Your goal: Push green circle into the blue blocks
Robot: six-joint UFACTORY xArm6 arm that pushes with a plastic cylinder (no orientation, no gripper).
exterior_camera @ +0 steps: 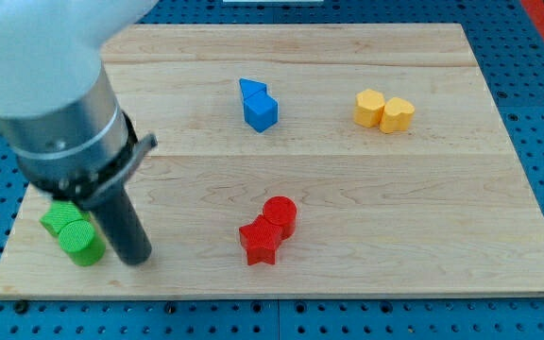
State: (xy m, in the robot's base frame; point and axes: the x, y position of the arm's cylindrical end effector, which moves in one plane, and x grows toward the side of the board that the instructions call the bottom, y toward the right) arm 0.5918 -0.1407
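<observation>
— Two green pieces sit at the worktop's (366, 283) bottom left; my tip (132, 257) is just off the green circle's (83, 244) right side. No gripper.

— Light, stiff, probably slides easily; push from its lower-left side toward the blue blocks (259, 106).

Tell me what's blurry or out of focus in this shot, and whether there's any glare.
In the camera view, the pale arm housing at the view's top left is soft and overexposed; my tip beside the green circle and the blue blocks look sharp; lighting is even, shadows faint.
</observation>
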